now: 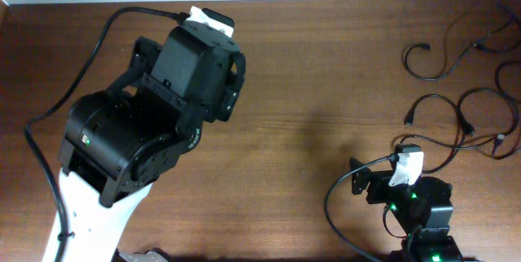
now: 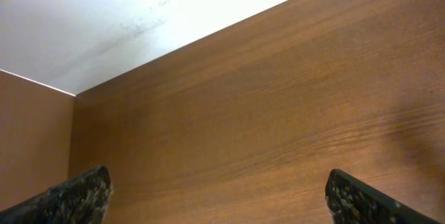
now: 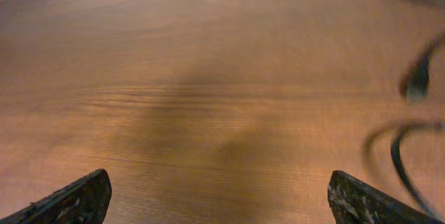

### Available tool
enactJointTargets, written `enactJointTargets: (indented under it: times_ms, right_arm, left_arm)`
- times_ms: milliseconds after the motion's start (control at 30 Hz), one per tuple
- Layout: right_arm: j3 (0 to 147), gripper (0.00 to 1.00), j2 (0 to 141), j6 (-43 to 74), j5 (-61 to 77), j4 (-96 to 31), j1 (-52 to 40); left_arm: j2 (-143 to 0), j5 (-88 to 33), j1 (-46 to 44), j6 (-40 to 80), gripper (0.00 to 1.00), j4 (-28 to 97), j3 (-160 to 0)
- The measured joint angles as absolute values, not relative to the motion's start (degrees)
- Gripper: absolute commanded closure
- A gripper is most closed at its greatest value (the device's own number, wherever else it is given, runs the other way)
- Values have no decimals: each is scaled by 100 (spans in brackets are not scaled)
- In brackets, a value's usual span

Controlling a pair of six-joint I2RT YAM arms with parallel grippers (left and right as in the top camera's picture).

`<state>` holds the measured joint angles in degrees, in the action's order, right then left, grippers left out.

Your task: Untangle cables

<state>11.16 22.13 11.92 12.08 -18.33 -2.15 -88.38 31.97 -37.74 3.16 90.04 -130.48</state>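
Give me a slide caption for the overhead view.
Thin black cables lie loosely spread on the brown wooden table beside the black right arm.

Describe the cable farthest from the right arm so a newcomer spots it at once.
Go to the brown wooden table's right end, where thin black cables sprawl. Take the cord nearest the back edge; unlike its neighbours, its left end curls into an open hook.
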Motion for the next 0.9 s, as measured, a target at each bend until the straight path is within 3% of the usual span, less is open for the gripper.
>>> enactJointTargets:
  times_ms: [333, 900]
  right_arm:
    - [740, 1, 2213, 2541, 21, -2147, -215]
    - [729, 1, 2213, 2700, -390, -2333, -215]
  left_arm:
    - [-8838, 3197, -3774, 316, 1, 8949, -13047]
    - [-8838, 3197, -3774, 316, 1, 9002, -13047]
